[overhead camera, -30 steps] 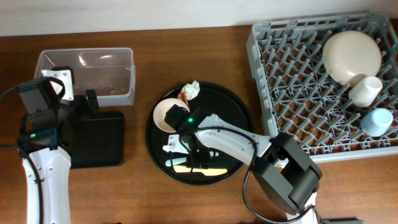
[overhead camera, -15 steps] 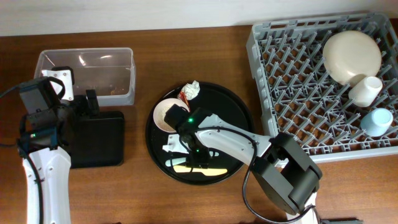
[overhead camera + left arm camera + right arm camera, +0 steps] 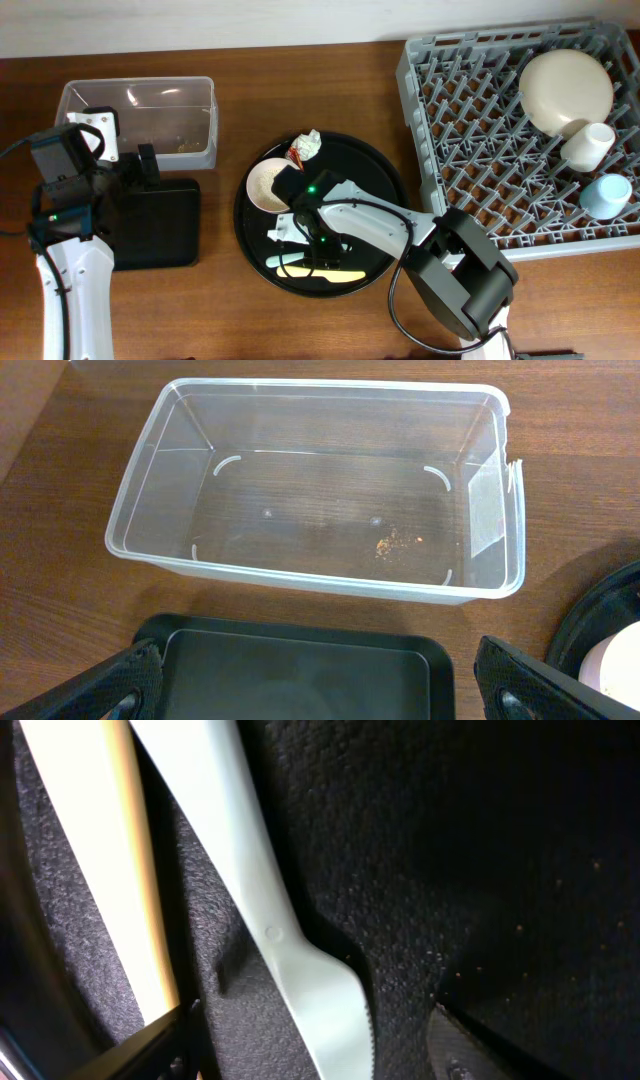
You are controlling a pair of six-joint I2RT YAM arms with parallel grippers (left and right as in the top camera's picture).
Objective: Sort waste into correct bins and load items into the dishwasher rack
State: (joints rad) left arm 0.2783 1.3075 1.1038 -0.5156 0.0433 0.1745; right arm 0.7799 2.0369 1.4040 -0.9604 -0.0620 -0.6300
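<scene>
On the round black tray: mint-green knife and yellow knife lie side by side near its front edge, handles close together; whether they touch cannot be told
Right gripper: low over that tray, jaws apart, one finger on each side of the mint-green knife's blade; neither finger visibly presses on it, and dark tray surface shows between finger and plastic
Pink-rimmed bowl: upright on the round tray's left part, its right edge hidden under the right arm
Waste on the round tray: crumpled white paper wad at the back rim, small red wrapper just beside it on the bowl's side
Left gripper: jaws spread wide with nothing between them, over the shallow black rectangular tray and facing the clear tub
Clear tub: just behind the black rectangular tray at the left end of the table; a few small brownish specks on its floor
Dishwasher rack: at the table's right end, well apart from both knives
Loaded in the rack: large cream plate in the far right corner, small white cup just in front of it, small light-blue cup in front of that
Rice-like grains: in the pink-rimmed bowl
</scene>
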